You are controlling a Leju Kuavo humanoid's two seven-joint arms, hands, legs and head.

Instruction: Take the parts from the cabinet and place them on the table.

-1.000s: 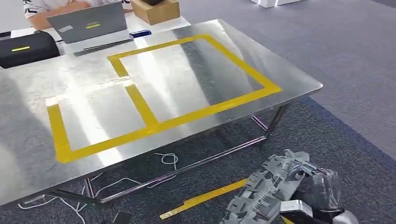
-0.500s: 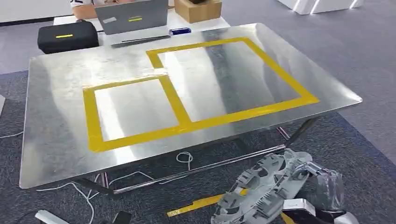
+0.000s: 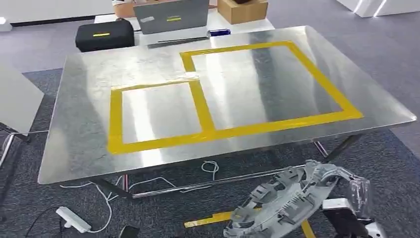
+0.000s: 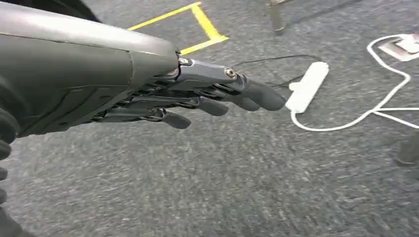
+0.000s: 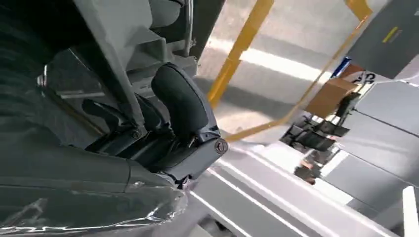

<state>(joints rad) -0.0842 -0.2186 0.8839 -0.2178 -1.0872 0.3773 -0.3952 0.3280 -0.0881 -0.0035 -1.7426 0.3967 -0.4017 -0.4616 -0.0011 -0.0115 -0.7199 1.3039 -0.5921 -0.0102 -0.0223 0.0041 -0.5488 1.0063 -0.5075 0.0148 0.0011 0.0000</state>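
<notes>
A grey ribbed plastic part (image 3: 282, 204) hangs low in front of the table's near edge, held by my right hand (image 3: 354, 198), which is wrapped in clear plastic. In the right wrist view the thumb (image 5: 183, 106) and dark fingers clamp the part's grey wall (image 5: 116, 47). The shiny metal table (image 3: 84, 144) carries two yellow tape rectangles (image 3: 203, 111) with nothing inside them. My left hand (image 4: 207, 96) hangs over the carpet with its fingers stretched out and nothing in it.
A white power strip (image 3: 73, 219) and loose cables (image 3: 148, 184) lie on the carpet under the table's near edge. Behind the table sit a black case (image 3: 104, 37), a laptop (image 3: 171, 19) and a cardboard box (image 3: 242, 10). Yellow tape (image 3: 213, 219) marks the floor.
The camera has swung left, so the table now sits more centred and square in view. The grey part stays in my right hand, turned slightly flatter in the picture.
</notes>
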